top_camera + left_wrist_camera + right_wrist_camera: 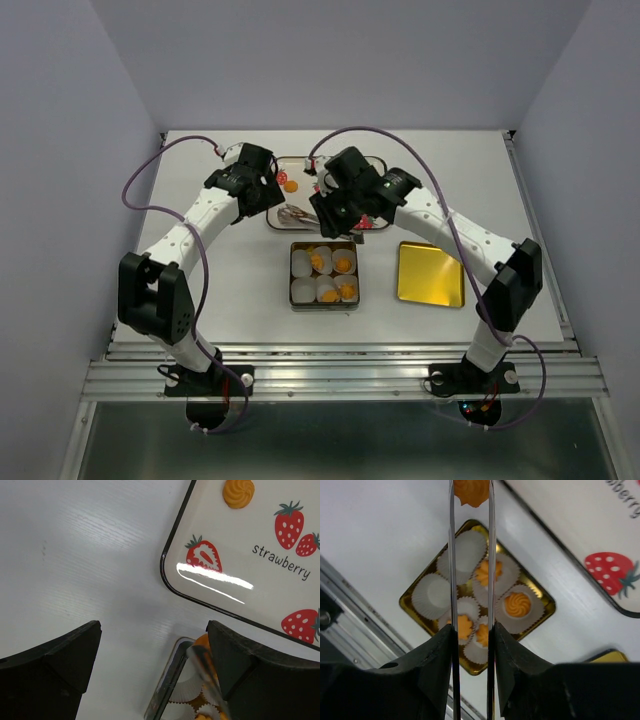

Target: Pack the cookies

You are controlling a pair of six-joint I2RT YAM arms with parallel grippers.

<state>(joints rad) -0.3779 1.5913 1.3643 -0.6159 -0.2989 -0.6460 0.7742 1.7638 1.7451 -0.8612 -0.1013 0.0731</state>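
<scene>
Four cookies (518, 604) sit in cups (431, 596) in the tin (470, 666), just beyond which the right gripper (471, 635) squeezes tongs (451, 555) pinching a fifth cookie (471, 491) that could drop outside if the squeeze slackens, while the left gripper (153, 630) gapes empty by the far tray (170, 580) holding the last cookie (238, 492).

The tin (534, 588) is made of shiny golden metal. Its lid (430, 272), at three o'clock, is finished mirror-glossy. The cups (432, 596) are formed of matt, fluted white paper. The tray (240, 575) at twelve o'clock is glazed glossy. The table (90, 555) is matt and faintly grained. The tongs (451, 580) are made of polished metal. The cookies (518, 604) are ridged and matt.
</scene>
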